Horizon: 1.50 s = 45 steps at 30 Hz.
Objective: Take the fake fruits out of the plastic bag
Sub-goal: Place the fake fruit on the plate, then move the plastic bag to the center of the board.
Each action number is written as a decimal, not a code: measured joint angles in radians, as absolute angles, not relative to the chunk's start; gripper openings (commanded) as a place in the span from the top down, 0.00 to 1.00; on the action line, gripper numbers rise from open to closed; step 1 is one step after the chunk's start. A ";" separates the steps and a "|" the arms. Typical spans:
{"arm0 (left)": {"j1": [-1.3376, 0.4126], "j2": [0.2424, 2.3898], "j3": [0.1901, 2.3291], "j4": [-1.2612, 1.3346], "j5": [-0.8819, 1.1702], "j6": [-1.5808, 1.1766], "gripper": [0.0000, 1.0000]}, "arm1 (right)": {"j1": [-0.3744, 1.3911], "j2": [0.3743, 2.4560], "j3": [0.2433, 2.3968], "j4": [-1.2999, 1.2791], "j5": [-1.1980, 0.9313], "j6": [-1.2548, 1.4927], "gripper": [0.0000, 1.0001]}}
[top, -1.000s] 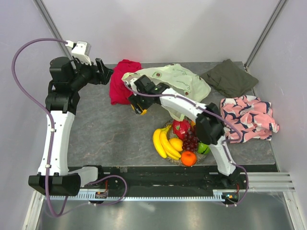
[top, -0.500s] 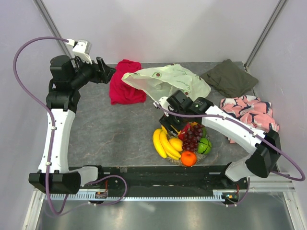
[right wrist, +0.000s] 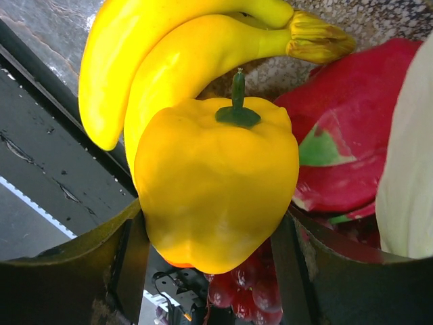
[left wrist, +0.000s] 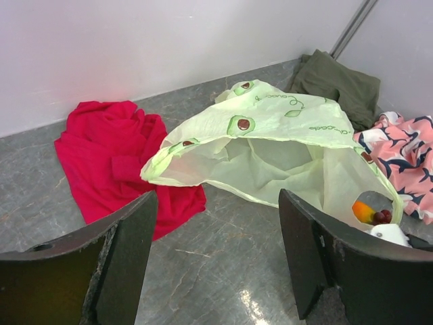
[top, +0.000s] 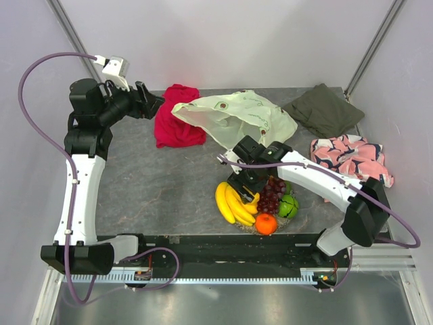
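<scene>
My right gripper (top: 249,181) is shut on a yellow pepper-shaped fruit (right wrist: 216,183) and holds it low over the round dish (top: 238,226). The dish holds a banana bunch (top: 229,203), dark grapes (top: 270,196), an orange (top: 266,223) and a green melon (top: 289,206). The right wrist view shows the bananas (right wrist: 169,61), a red dragon fruit (right wrist: 345,142) and grapes (right wrist: 243,284) just beneath the pepper. The pale yellow-green plastic bag (top: 237,115) lies behind the dish, mouth open to the left (left wrist: 270,128). My left gripper (top: 154,101) is open and empty above the table (left wrist: 218,200), facing the bag mouth.
A red cloth (top: 177,118) lies left of the bag, an olive cloth (top: 323,108) at the back right, and a pink patterned cloth (top: 352,162) at the right. A black rail (top: 223,247) runs along the table's near edge, just in front of the dish.
My right arm has swung from the bag mouth forward and right to the dish, carrying the yellow fruit down over the pile. The left arm has barely moved.
</scene>
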<state>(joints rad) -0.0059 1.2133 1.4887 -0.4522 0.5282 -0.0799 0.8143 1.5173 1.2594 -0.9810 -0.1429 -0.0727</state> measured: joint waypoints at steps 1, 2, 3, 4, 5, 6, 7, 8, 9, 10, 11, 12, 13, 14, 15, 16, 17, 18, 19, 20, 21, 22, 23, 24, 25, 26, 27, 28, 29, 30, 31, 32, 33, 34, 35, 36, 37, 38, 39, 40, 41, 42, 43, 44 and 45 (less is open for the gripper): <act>-0.006 1.213 1.488 -0.451 0.530 -0.080 0.21 | 0.814 1.533 1.262 -0.981 -0.143 -0.071 0.36; -0.006 1.213 1.488 -0.450 0.531 -0.080 0.21 | 0.814 1.543 1.265 -0.980 -0.143 -0.071 0.31; -0.006 1.213 1.488 -0.447 0.534 -0.080 0.21 | 0.814 1.554 1.267 -0.980 -0.141 -0.070 0.28; -0.006 1.213 1.488 -0.447 0.535 -0.080 0.21 | 0.814 1.562 1.269 -0.980 -0.141 -0.069 0.25; -0.006 1.213 1.488 -0.447 0.537 -0.080 0.21 | 0.814 1.568 1.271 -0.980 -0.138 -0.067 0.17; -0.006 1.213 1.488 -0.447 0.539 -0.080 0.22 | 0.814 1.570 1.272 -0.980 -0.137 -0.066 0.16; -0.006 1.213 1.487 -0.447 0.545 -0.080 0.22 | 0.814 1.571 1.273 -0.980 -0.136 -0.064 0.15; -0.006 1.213 1.487 -0.447 0.551 -0.080 0.22 | 0.814 1.571 1.276 -0.981 -0.133 -0.067 0.06; -0.006 1.213 1.487 -0.447 0.554 -0.080 0.22 | 0.815 1.571 1.281 -0.981 -0.133 -0.067 0.02; -0.006 1.213 1.487 -0.446 0.558 -0.080 0.22 | 0.814 1.571 1.285 -0.981 -0.133 -0.064 0.02; -0.006 1.213 1.486 -0.443 0.561 -0.080 0.22 | 0.814 1.571 1.291 -0.982 -0.132 -0.069 0.02; -0.006 1.213 1.485 -0.442 0.562 -0.080 0.22 | 0.814 1.570 1.297 -0.982 -0.131 -0.072 0.02; -0.006 1.213 1.485 -0.440 0.562 -0.081 0.22 | 0.814 1.570 1.304 -0.986 -0.131 -0.076 0.02; -0.006 1.213 1.485 -0.439 0.564 -0.081 0.22 | 0.814 1.570 1.314 -0.991 -0.131 -0.081 0.02; -0.006 1.213 1.485 -0.439 0.567 -0.081 0.22 | 0.814 1.570 1.322 -0.995 -0.130 -0.086 0.02; -0.006 1.213 1.485 -0.438 0.572 -0.081 0.22 | 0.814 1.570 1.338 -1.008 -0.130 -0.096 0.02; -0.006 1.213 1.485 -0.437 0.579 -0.082 0.22 | 0.814 1.570 1.361 -1.023 -0.130 -0.109 0.02; -0.006 1.214 1.485 -0.436 0.582 -0.083 0.22 | 0.814 1.570 1.385 -1.038 -0.130 -0.121 0.02; -0.006 1.215 1.485 -0.434 0.583 -0.084 0.22 | 0.814 1.570 1.406 -1.049 -0.130 -0.130 0.02; -0.006 1.216 1.485 -0.432 0.585 -0.086 0.22 | 0.814 1.570 1.433 -1.063 -0.128 -0.147 0.02; -0.006 1.218 1.485 -0.431 0.586 -0.087 0.22 | 0.814 1.569 1.460 -1.077 -0.126 -0.162 0.02; -0.006 1.220 1.485 -0.431 0.586 -0.088 0.22 | 0.811 1.569 1.486 -1.087 -0.123 -0.176 0.02; -0.006 1.222 1.485 -0.431 0.586 -0.087 0.23 | 0.807 1.568 1.507 -1.094 -0.122 -0.189 0.02; -0.006 1.223 1.485 -0.431 0.586 -0.087 0.23 | 0.799 1.567 1.523 -1.101 -0.123 -0.203 0.02; -0.006 1.224 1.485 -0.432 0.587 -0.087 0.23 | 0.783 1.567 1.536 -1.108 -0.128 -0.216 0.02; -0.006 1.225 1.485 -0.433 0.586 -0.086 0.23 | 0.761 1.568 1.545 -1.112 -0.133 -0.228 0.02; -0.006 1.225 1.485 -0.435 0.587 -0.084 0.23 | 0.738 1.571 1.551 -1.117 -0.134 -0.239 0.02; -0.006 1.225 1.485 -0.440 0.587 -0.079 0.24 | 0.698 1.584 1.561 -1.123 -0.136 -0.255 0.02; -0.006 1.225 1.485 -0.444 0.587 -0.071 0.24 | 0.673 1.601 1.568 -1.123 -0.134 -0.264 0.02; -0.006 1.224 1.485 -0.451 0.588 -0.057 0.25 | 0.645 1.629 1.584 -1.126 -0.126 -0.273 0.02; -0.006 1.222 1.485 -0.462 0.591 -0.041 0.25 | 0.613 1.666 1.602 -1.121 -0.119 -0.281 0.02; -0.006 1.220 1.484 -0.470 0.595 -0.026 0.25 | 0.585 1.713 1.625 -1.115 -0.115 -0.286 0.02; -0.006 1.215 1.481 -0.483 0.600 -0.006 0.25 | 0.554 1.778 1.668 -1.115 -0.110 -0.290 0.02; -0.006 1.212 1.481 -0.492 0.604 0.006 0.25 | 0.535 1.825 1.699 -1.105 -0.107 -0.293 0.02; -0.006 1.206 1.479 -0.501 0.606 0.022 0.25 | 0.513 1.887 1.743 -1.096 -0.104 -0.296 0.02; -0.006 1.201 1.479 -0.507 0.606 0.031 0.24 | 0.493 1.948 1.797 -1.090 -0.093 -0.302 0.02; -0.006 1.196 1.479 -0.514 0.608 0.040 0.25 | 0.476 2.007 1.851 -1.076 -0.079 -0.308 0.02; -0.006 1.191 1.478 -0.522 0.610 0.047 0.25 | 0.460 2.063 1.901 -1.058 -0.062 -0.314 0.02; -0.006 1.186 1.478 -0.529 0.613 0.054 0.25 | 0.442 2.123 1.966 -1.043 -0.033 -0.320 0.02; -0.006 1.183 1.478 -0.533 0.616 0.059 0.25 | 0.425 2.172 2.023 -1.028 -0.012 -0.323 0.02; -0.006 1.181 1.478 -0.535 0.620 0.062 0.25 | 0.414 2.208 2.065 -1.010 0.002 -0.326 0.02; -0.006 1.181 1.478 -0.538 0.625 0.065 0.25 | 0.400 2.254 2.139 -1.011 0.020 -0.327 0.02; -0.006 1.180 1.478 -0.542 0.631 0.068 0.25 | 0.383 2.308 2.238 -0.998 0.038 -0.329 0.02; -0.006 1.181 1.478 -0.545 0.632 0.069 0.25 | 0.368 2.346 2.315 -0.982 0.051 -0.329 0.02; -0.006 1.181 1.478 -0.546 0.633 0.070 0.25 | 0.355 2.365 2.362 -0.961 0.059 -0.329 0.02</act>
<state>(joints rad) -0.0059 1.1812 1.4776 -0.5461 0.6327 0.0696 0.3550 2.3646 2.3619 -0.9611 0.0586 -0.3290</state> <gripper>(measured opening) 0.757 0.982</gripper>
